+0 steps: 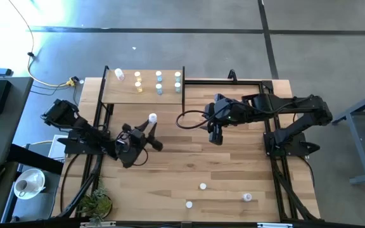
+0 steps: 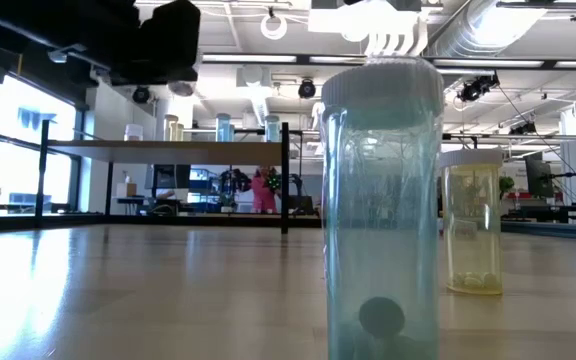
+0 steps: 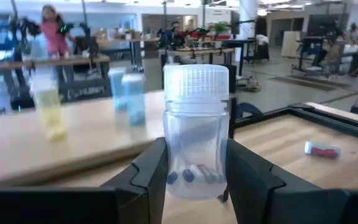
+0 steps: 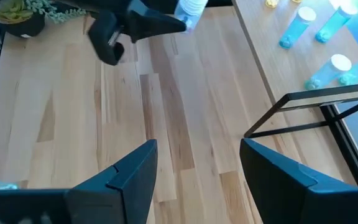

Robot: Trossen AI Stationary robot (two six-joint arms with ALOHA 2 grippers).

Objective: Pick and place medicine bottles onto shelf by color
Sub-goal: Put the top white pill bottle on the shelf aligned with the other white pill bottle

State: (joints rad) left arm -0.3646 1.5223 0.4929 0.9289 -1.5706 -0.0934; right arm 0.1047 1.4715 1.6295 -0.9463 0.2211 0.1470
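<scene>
My left gripper (image 1: pixel 151 128) is shut on a clear medicine bottle (image 3: pixel 195 134) with a white ribbed cap and a few pills at its bottom. It holds the bottle just near of the shelf (image 1: pixel 127 95), a light-wood board on black posts at the table's far left. On the shelf stand yellow bottles (image 1: pixel 138 82), light blue bottles (image 1: pixel 159 83) and further ones (image 1: pixel 177 82); a white one (image 1: pixel 119 75) lies at the shelf's left end. My right gripper (image 1: pixel 215 137) hangs open over the table's middle right, pointing slantwise down, with nothing between its fingers (image 4: pixel 135 174). My left gripper pinches the lower half of the bottle's body (image 3: pixel 173 168) between its two fingers (image 3: pixel 149 171), one on each side. The fingers come in level from the table's near left. The bottle is upright with its cap on top, at about the height of the shelf board.
Three loose bottles are near the table's front edge (image 1: pixel 203 186), (image 1: pixel 189 204), (image 1: pixel 247 197). In the low view a light blue bottle (image 2: pixel 380 210) and a yellow bottle (image 2: pixel 473 225) stand close to the camera. A black frame (image 1: pixel 233 81) runs along the far right. A potted plant (image 1: pixel 97 204) sits at the near left corner.
</scene>
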